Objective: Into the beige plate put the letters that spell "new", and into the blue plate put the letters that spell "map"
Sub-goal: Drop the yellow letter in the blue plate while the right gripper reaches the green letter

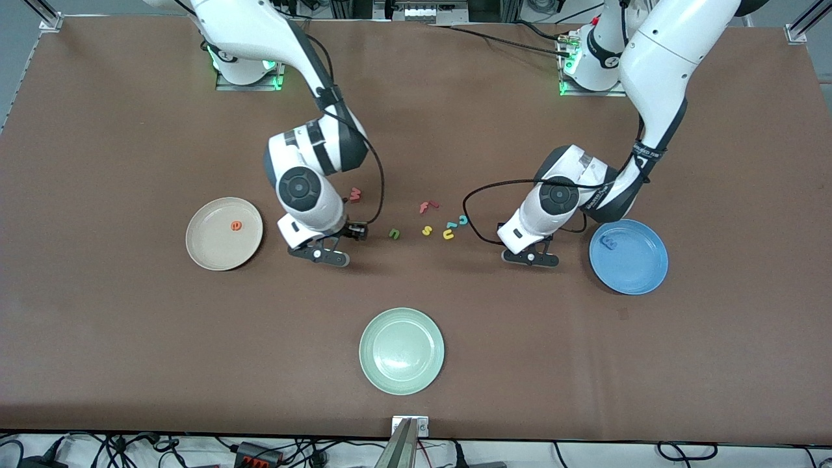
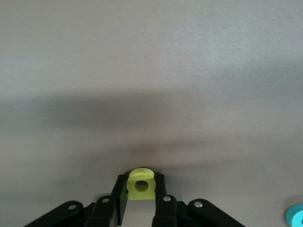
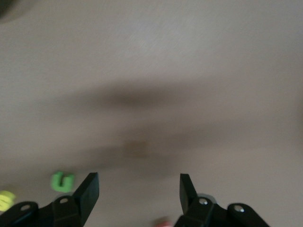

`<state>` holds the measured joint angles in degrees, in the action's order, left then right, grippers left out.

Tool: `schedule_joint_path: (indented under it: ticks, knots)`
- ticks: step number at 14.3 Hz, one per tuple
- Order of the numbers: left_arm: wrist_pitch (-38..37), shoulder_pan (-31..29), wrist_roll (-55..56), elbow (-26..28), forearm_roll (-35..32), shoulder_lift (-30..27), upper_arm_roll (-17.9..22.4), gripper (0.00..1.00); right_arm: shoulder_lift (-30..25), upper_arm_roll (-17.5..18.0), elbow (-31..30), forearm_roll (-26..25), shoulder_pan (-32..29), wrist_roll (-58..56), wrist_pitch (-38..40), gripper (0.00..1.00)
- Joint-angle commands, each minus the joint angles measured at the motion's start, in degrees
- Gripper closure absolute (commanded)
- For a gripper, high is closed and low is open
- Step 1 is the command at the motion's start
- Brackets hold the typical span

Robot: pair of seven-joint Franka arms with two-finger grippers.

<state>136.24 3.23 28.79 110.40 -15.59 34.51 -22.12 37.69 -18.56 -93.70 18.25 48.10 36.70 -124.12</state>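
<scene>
Plate first: the pale green plate (image 1: pixel 372 351) sits low in mid-frame. Higher up, my left gripper (image 1: pixel 530 257) is clamped on the yellow a (image 2: pixel 140 185), beside the blue plate (image 1: pixel 643 276) holding the blue m (image 1: pixel 610 242). My right gripper (image 1: pixel 318 253) gapes empty, near the beige plate (image 1: pixel 203 244) with the orange e (image 1: pixel 236 225). Mid-frame on the counter (image 1: pixel 130 338) lies the green n (image 1: pixel 394 233), with the pinkish w (image 1: pixel 355 194) higher still.

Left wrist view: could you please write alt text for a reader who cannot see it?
The left gripper is shut on a yellow letter with a round hole, held between its black fingers over the bare brown table. A teal letter shows partly at the picture's edge.
</scene>
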Motion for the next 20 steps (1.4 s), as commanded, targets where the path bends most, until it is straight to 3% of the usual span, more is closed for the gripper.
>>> schedule_joint_path:
  ticks: [1, 4, 7, 10, 13, 15, 16, 17, 18, 19, 20]
  knots:
    - [-10.4, -2.1, -1.8, -1.7, -1.5, -5.6, -0.3, 0.99, 4.0, -0.3, 5.1, 2.8, 2.3, 6.7, -0.6, 0.26]
    - [-18.2, -5.9, -3.6, -2.9, -2.1, -8.7, 0.1, 0.99, 7.6, -0.3, 9.9, 2.8, 4.9, 12.9, -1.6, 0.26]
    - [-19.0, -13.8, -14.8, -2.8, -2.1, -9.2, 0.1, 0.99, 9.9, -0.3, 10.8, 2.8, 6.7, 15.9, -3.7, 0.31]
    - [-14.3, -20.9, -26.7, -1.8, -2.2, -7.8, 0.1, 0.98, 11.6, -0.2, 10.8, 2.8, 7.1, 19.3, -6.2, 0.34]
    - [-6.4, -23.8, -27.1, 2.2, -3.9, -5.7, 0.1, 0.95, 12.1, -0.2, 10.8, 3.1, 7.1, 20.5, -6.2, 0.37]
    - [-5.5, -25.1, -27.1, 2.9, -5.2, -4.9, 0.1, 0.90, 12.4, -0.2, 10.9, 3.3, 7.1, 21.6, -6.4, 0.38]
    - [-5.5, -25.6, -27.0, 3.2, -5.2, -5.0, 0.1, 0.81, 12.5, -0.2, 10.9, 3.3, 7.1, 21.7, -6.4, 0.38]
    - [-5.5, -25.7, -27.0, 3.3, -5.2, -5.1, 0.1, 0.63, 12.5, -0.2, 10.9, 3.7, 7.1, 21.7, -6.3, 0.39]
    - [-5.7, -25.8, -27.2, 3.3, -5.3, -5.3, 0.0, 0.10, 12.5, -0.2, 10.9, 4.8, 7.1, 21.8, -6.3, 0.39]
    - [-7.1, -25.6, -27.0, 3.8, -5.2, -6.7, -0.7, 0.00, 12.5, -0.2, 10.9, 5.1, 7.1, 21.8, -6.0, 0.39]
    - [-10.3, -25.2, -26.2, 3.8, -5.2, -8.4, -3.1, 0.00, 12.5, -0.2, 10.8, 5.2, 7.1, 21.7, -5.8, 0.39]
